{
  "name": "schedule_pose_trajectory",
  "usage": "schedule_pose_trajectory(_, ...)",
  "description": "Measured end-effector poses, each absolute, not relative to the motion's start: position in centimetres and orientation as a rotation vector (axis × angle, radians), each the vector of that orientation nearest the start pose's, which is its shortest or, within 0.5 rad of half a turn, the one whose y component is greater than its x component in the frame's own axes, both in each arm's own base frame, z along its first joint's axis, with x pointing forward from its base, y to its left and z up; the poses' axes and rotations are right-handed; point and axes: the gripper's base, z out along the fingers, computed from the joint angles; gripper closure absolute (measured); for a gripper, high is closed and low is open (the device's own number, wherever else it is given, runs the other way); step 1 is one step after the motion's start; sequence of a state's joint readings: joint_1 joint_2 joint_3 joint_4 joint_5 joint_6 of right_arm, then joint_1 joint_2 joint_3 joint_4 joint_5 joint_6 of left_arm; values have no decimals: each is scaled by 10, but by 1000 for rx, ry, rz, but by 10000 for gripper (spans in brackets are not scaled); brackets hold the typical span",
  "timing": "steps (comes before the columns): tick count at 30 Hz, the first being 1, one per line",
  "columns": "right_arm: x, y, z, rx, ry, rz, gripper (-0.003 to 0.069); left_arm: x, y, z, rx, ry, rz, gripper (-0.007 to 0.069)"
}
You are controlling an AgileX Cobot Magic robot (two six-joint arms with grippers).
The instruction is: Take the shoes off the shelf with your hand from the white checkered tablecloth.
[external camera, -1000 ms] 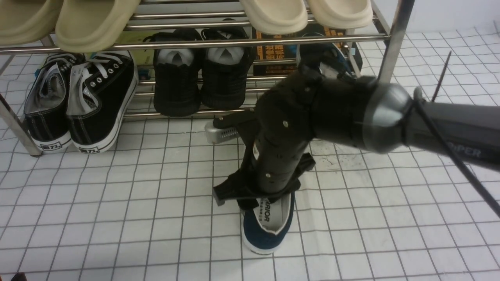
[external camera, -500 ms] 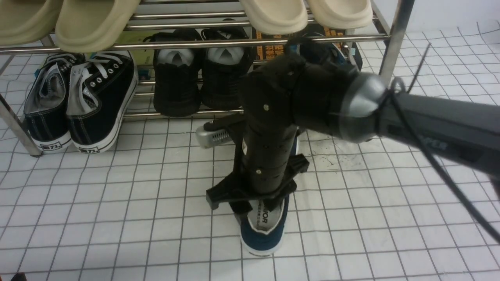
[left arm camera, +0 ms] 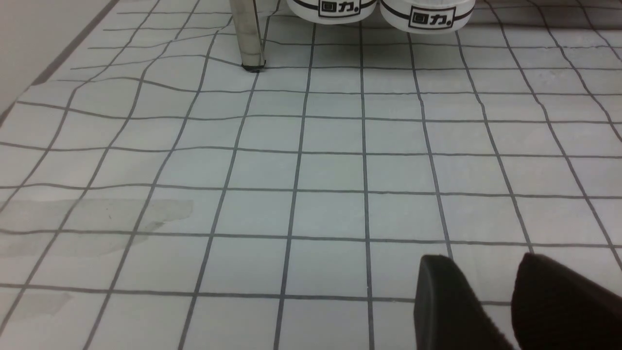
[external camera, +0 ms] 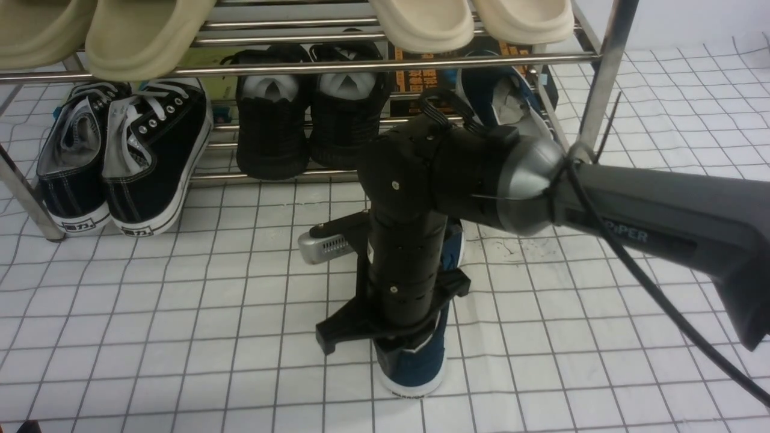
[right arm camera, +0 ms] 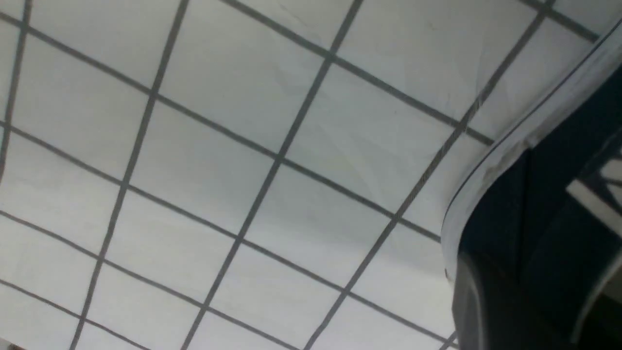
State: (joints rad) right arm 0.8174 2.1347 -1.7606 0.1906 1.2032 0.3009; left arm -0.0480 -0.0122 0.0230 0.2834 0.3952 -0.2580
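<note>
One navy-blue shoe [external camera: 418, 364] with a white sole rests on the white checkered tablecloth [external camera: 180, 313], in front of the chrome shelf [external camera: 604, 66]. My right gripper [external camera: 409, 337] points straight down and is shut on the shoe's opening, hiding the insole. In the right wrist view the shoe's navy side and white sole [right arm camera: 534, 194] fill one corner, just over the cloth [right arm camera: 243, 170]. The second navy shoe [external camera: 502, 96] sits on the shelf's lower tier at the right end, stuffed with paper. My left gripper [left arm camera: 483, 260] hovers open and empty over the cloth.
Black lace-up sneakers [external camera: 120, 156] and all-black slip-ons [external camera: 313, 120] stand on the lower tier, with beige slippers [external camera: 144, 36] on the upper tier. A printed box [external camera: 421, 78] lies behind. In the left wrist view a shelf leg [left arm camera: 248, 34] stands near the sneaker heels.
My right arm has moved lower onto the navy shoe. The gripper now stands more upright over it and covers the insole, which showed before.
</note>
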Motion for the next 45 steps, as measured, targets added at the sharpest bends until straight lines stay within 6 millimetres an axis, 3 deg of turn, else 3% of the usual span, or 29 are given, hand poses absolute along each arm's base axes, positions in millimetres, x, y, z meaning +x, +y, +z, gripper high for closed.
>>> schedule_pose_trajectory(5,288,330,204,-713,3072,309,493,52,7,172,-25,1874,71,384)
schedule_pose_trajectory(9,293,334,221,-730,3010,324,255,52,7,172,-25,1874,71,384)
schedule_pose_trajectory(10,293,334,221,-733,3009,324,245,52,7,172,-25,1874,71,384)
schedule_pose_trajectory(12,299,338,240,-782,2918,346,134,52,7,172,-25,1874,71,384)
schedule_pose_trajectory(16,308,341,271,-804,2787,348,53,52,7,172,-25,1874,71,384)
schedule_pose_trajectory(19,319,332,292,-804,2686,274,68,52,7,172,-25,1874,71,384)
schedule_pose_trajectory(21,332,320,300,-774,2649,208,134,52,7,172,-25,1874,71,384)
schedule_pose_trajectory(23,347,304,301,-720,2649,158,247,52,7,172,-25,1874,71,384)
schedule_pose_trajectory(25,364,283,300,-648,2662,119,417,52,7,172,-25,1874,71,384)
schedule_pose_trajectory(28,385,252,300,-542,2684,84,616,52,7,172,-25,1874,71,384)
schedule_pose_trajectory(30,397,233,300,-480,2695,59,664,52,7,172,-25,1874,71,384)
schedule_pose_trajectory(33,406,217,300,-430,2701,43,648,52,7,172,-25,1874,71,384)
schedule_pose_trajectory(36,413,207,301,-396,2692,40,585,52,7,172,-25,1874,71,384)
schedule_pose_trajectory(40,419,202,302,-375,2658,46,386,52,7,172,-25,1874,71,384)
schedule_pose_trajectory(45,426,200,294,-391,2632,-18,240,52,7,172,-25,1874,71,384)
